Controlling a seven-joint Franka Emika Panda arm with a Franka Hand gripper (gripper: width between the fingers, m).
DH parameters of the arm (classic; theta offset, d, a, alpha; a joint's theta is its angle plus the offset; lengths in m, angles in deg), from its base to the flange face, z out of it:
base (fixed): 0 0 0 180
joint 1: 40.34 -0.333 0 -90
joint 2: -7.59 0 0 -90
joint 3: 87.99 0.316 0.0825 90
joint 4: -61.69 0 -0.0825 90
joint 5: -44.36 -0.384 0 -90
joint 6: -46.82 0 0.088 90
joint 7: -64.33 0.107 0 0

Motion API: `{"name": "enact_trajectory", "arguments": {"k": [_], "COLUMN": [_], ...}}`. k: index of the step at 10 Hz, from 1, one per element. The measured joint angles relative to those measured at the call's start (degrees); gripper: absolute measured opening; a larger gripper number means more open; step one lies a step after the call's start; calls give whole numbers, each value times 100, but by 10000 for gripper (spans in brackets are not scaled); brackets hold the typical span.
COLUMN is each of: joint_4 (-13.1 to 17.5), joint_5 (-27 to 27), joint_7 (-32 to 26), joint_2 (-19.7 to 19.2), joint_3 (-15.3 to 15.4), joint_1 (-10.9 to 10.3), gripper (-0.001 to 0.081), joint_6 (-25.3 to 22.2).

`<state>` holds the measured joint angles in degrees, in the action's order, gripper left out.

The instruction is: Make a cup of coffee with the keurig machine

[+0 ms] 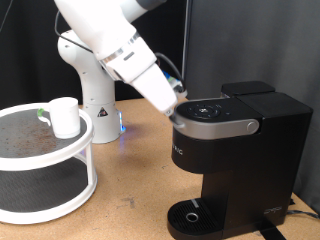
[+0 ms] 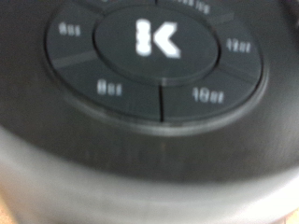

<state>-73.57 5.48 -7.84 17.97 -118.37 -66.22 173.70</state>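
My gripper (image 1: 176, 103), open or closed I cannot tell, touches the keurig machine (image 1: 235, 140) at the frame's middle, far from the cup (image 1: 64, 116).

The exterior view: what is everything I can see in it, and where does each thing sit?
Keurig machine: one, black, on the table at the exterior view's right; its round button panel fills the wrist view.
Drip tray: one, black, at the machine's foot, nothing on it.
Cup: one, white, on the stand's upper shelf at the exterior view's left.
Stand: one, white, round, two shelves, exterior view's left.
Table: one, brown wood.
Arm base: one, white, behind the stand.
Gripper: one, at the left edge of the machine's top; fingers not visible.
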Motion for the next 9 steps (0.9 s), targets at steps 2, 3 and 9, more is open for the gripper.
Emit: {"name": "enact_trajectory", "arguments": {"k": [2,3,9], "joint_4": [-10,-10,62], "joint_5": [-74,-138,-692], "joint_7": [-78,-131,-807], "joint_2": [-143,-189,-22], "joint_3": [-58,-82,-401], "joint_1": [0,0,43], "gripper": [3,3,3], "joint_6": [25,25,-410]}}
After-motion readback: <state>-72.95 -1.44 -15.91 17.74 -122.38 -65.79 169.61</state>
